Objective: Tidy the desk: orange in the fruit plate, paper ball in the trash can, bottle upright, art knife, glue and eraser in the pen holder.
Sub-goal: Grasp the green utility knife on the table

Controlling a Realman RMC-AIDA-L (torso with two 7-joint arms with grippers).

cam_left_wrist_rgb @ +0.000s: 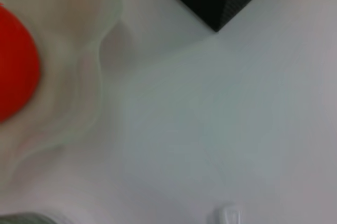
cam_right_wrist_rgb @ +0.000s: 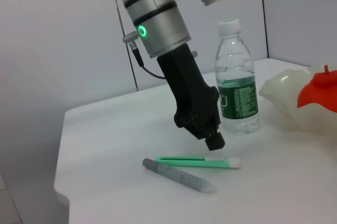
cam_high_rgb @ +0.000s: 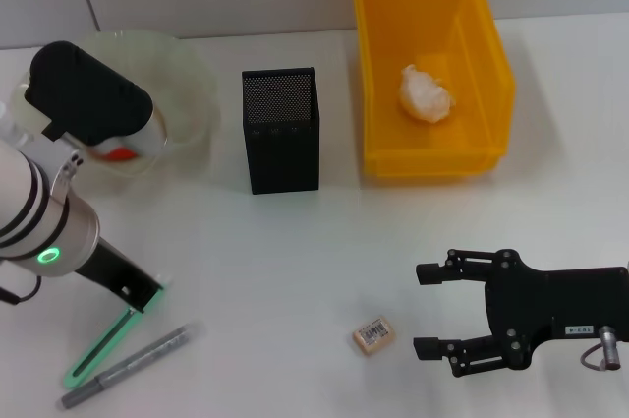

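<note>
Yellow plastic walled the trash can (cam_high_rgb: 432, 74) at upper right, the paper ball (cam_high_rgb: 426, 93) inside. Lower right, the right gripper (cam_high_rgb: 426, 311) gaped wide beside the eraser (cam_high_rgb: 372, 335). At lower left, the left gripper (cam_high_rgb: 147, 302) was just above the green art knife (cam_high_rgb: 102, 341).

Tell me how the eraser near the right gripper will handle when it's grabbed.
The eraser is a small flat block lying on the table, so it probably won't roll. Being low, it may slide if a finger nudges it. The right gripper is open beside it.
</note>
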